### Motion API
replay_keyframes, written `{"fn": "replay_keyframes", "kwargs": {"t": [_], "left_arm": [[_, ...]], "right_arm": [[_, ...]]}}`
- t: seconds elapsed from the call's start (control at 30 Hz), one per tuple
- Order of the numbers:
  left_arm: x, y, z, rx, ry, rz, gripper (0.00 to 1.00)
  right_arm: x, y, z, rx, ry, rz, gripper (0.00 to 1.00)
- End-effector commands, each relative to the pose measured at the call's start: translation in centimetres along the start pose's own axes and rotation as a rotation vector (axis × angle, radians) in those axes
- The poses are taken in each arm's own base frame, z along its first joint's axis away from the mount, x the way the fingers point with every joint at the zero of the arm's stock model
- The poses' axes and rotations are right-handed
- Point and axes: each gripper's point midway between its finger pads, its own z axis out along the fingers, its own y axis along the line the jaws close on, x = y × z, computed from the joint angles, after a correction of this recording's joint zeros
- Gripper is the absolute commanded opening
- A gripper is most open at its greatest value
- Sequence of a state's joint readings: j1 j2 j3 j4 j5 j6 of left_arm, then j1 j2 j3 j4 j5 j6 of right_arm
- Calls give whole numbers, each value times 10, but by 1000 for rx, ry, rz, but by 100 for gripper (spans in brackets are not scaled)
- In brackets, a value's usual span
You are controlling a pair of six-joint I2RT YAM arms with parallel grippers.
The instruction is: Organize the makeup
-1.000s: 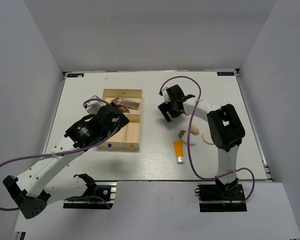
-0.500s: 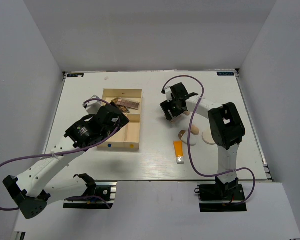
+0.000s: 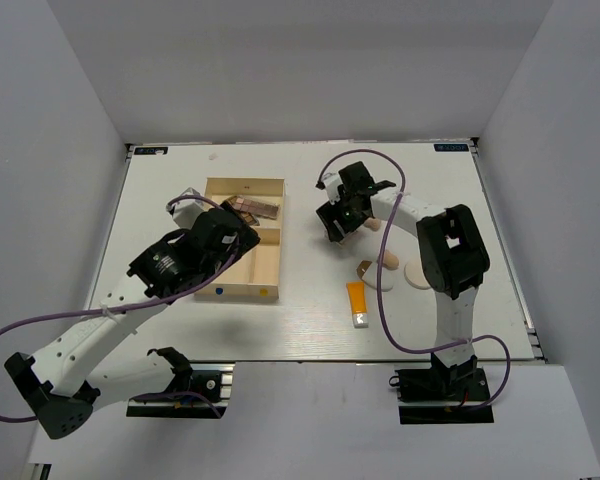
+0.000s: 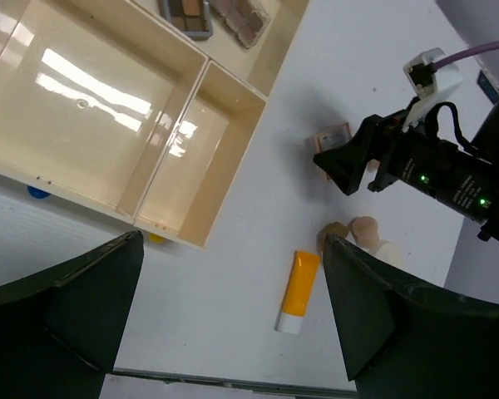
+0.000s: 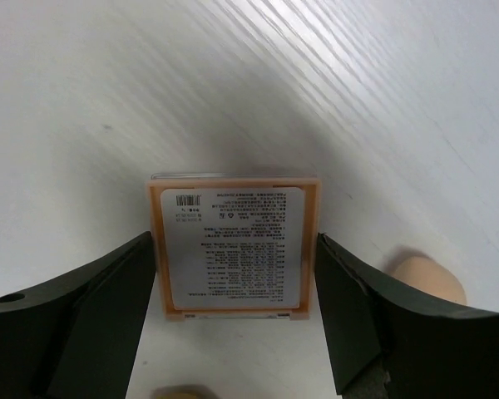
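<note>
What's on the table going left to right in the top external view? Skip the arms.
wooden box → orange tube → pale sponge → round puff

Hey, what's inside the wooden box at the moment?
Two eyeshadow palettes lie in the far compartment of the wooden box. The two nearer compartments look empty from the left wrist camera; from above, the left arm covers part of them.

Left pincer (image 4: 233,249) spread wide, hovering; right pincer (image 5: 234,249) low, pointing down.
</note>
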State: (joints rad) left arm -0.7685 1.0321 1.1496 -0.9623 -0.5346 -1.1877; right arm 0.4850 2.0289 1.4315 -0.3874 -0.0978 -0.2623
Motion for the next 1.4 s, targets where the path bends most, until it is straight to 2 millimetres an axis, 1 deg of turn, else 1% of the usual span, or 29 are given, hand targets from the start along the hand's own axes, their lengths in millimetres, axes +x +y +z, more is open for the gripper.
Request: {"fn": "replay_keyframes", "kwargs": {"t": [0.0,0.03,0.1,0.13,0.17,0.23,0.27,0.3,0.37,0.4,0.47,0.5,0.63,0.67,0.7,0.73,0.77,0.8,0.87,0.9,0.93,1.0,1.03,1.1,1.13,1.17,1.23,1.27,1.37], "left_arm": [[-15,-19,-14,127,-54,-14,98],[-20,-25,-17,161,-72,-8,98],[-28,-28,-25,205,-99,-3,98],[-32,-31,-28,225,-112,-5,98],[-33,-32,-30,237,-118,-1,98],[-37,-32,-35,254,-130,6,98],[-38,-32,-36,258,-132,6,98],[-38,-32,-37,261,-133,10,98],[-38,-33,-38,271,-130,11,98],[-37,-33,-38,276,-130,12,98],[-36,-36,-38,288,-121,15,98],[-34,-37,-38,292,-117,17,98],[-30,-39,-38,307,-99,30,98],[-30,-40,-38,312,-97,30,98],[-29,-41,-38,315,-95,35,98],[-28,-40,-37,315,-91,37,98],[-25,-41,-36,322,-81,50,98],[-24,-45,-36,337,-80,52,98],[-19,-49,-35,357,-61,77,98],[-18,-53,-34,368,-57,83,98],[-17,-55,-34,379,-53,91,98],[-12,-62,-33,404,-36,118,98],[-11,-64,-33,414,-30,126,98],[-6,-72,-33,454,-14,150,98],[-5,-75,-34,469,-8,157,98],[-4,-80,-35,490,-6,164,98],[1,-86,-34,512,15,178,98],[0,-90,-35,524,17,183,97],[6,-96,-33,537,44,204,97]], "right_arm": [[-52,28,-26,-154,-122,-117,18],[-75,33,-38,-174,-166,-143,18],[-100,48,-50,-235,-227,-198,14],[-125,52,-64,-240,-279,-230,14],[-138,64,-70,-276,-311,-259,14],[-160,76,-74,-297,-357,-303,14],[-184,80,-88,-298,-420,-333,14],[-191,92,-80,-317,-424,-352,13],[-210,101,-82,-324,-465,-369,11],[-223,114,-77,-336,-492,-387,11],[-241,120,-69,-324,-546,-369,11],[-242,127,-63,-328,-552,-346,11],[-255,130,-37,-252,-603,-293,12],[-254,127,-26,-229,-598,-279,14],[-258,125,-23,-205,-619,-271,14],[-259,126,-18,-193,-621,-266,14],[-259,122,-12,-164,-618,-253,14],[-262,121,-11,-152,-630,-254,14],[-259,124,-3,-148,-620,-264,22],[-257,125,0,-150,-614,-265,35],[-254,125,2,-150,-605,-264,44],[-249,126,6,-158,-590,-269,57],[-246,130,6,-180,-581,-274,66],[-245,132,3,-201,-580,-271,71],[-246,138,-3,-221,-586,-277,77],[-247,136,-7,-223,-592,-277,78],[-250,140,-14,-241,-604,-282,82],[-249,137,-15,-238,-603,-277,84],[-250,139,-20,-244,-606,-278,86]]}}
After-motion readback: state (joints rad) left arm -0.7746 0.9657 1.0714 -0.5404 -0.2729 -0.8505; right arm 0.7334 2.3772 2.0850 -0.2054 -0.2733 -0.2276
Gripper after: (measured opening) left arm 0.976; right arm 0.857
